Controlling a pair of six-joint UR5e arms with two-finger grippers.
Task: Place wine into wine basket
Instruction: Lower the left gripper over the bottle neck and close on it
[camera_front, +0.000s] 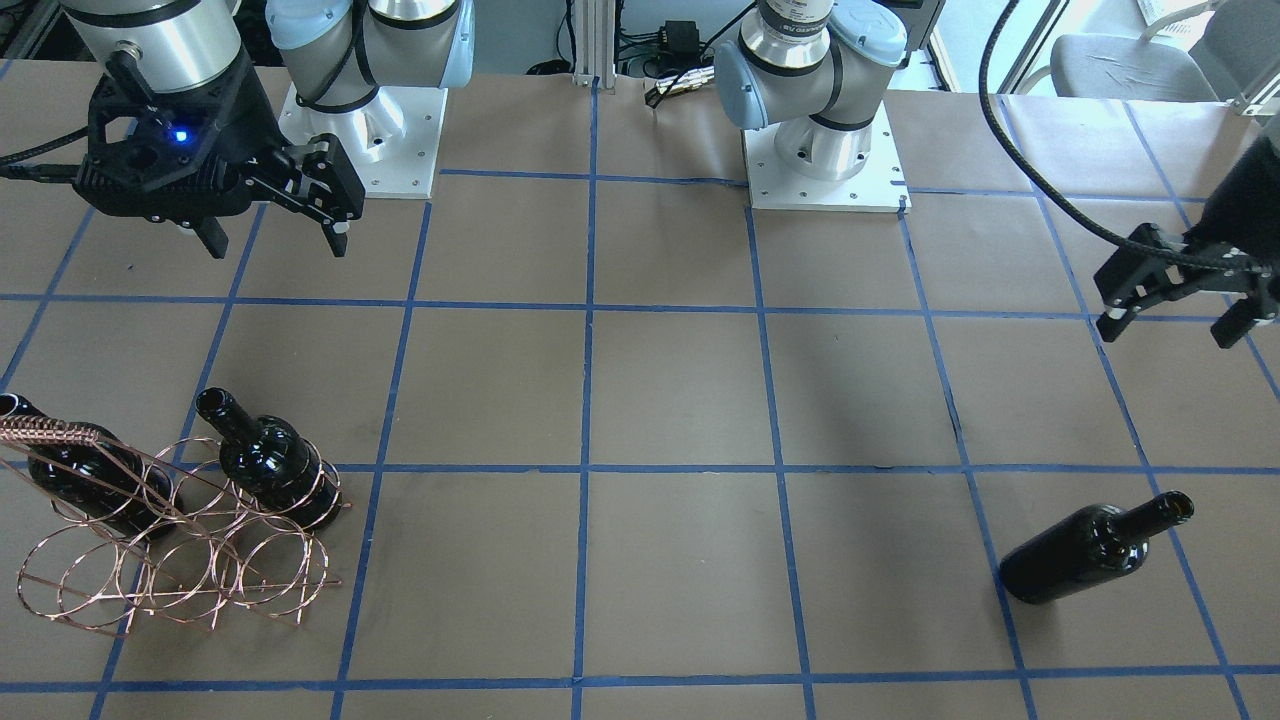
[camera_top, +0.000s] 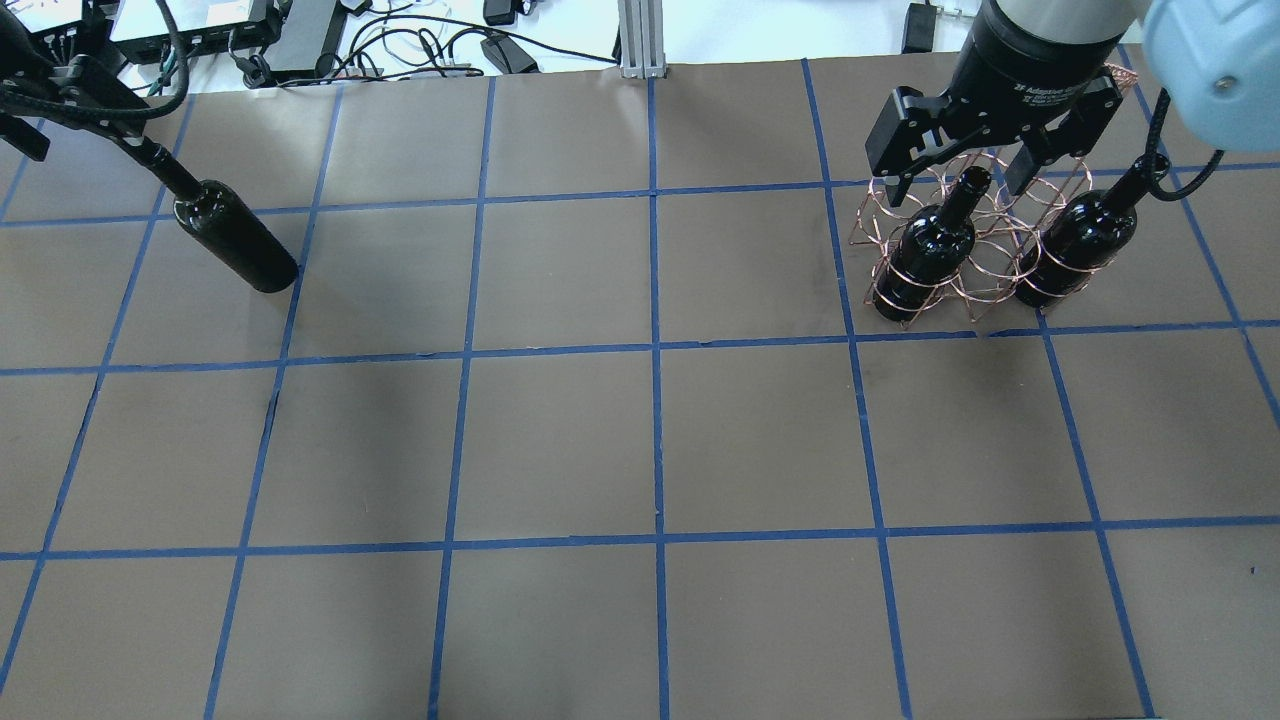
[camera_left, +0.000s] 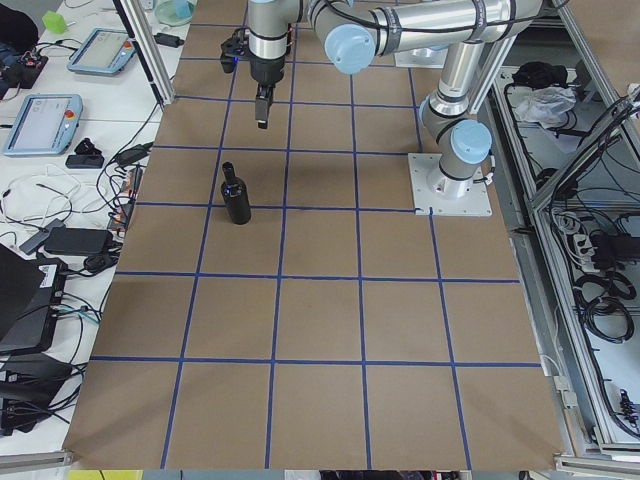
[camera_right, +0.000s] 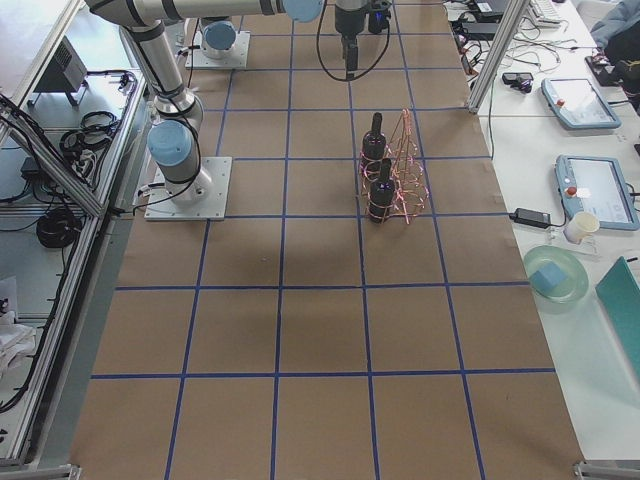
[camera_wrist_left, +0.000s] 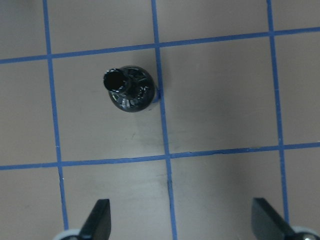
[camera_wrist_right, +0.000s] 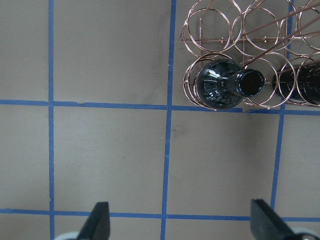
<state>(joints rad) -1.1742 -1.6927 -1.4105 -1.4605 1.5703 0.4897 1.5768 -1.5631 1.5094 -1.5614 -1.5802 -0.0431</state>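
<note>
Brown paper covers the table, ruled into large squares by blue tape; two white base plates carry the arms at the robot's edge, and an aluminium post rises between them with black cables trailing behind it; a side bench runs along the operators' edge, bearing grey tablets, a teal dish and a small cup; a grey chair shows by the window.

The wine stands upright on the robot's left side, towards the operators' edge, its base just beside a tape line; it is well apart from the wine basket, which sits on the robot's right side. Two other bottles stand in the end loops of the basket's row nearer the robot.

The left gripper hangs above the table with its fingers spread wide and nothing between them; its wrist view looks straight down on the wine's mouth, clear of both fingers. The right gripper hovers high on the robot's side of the basket, likewise wide apart and holding nothing.
</note>
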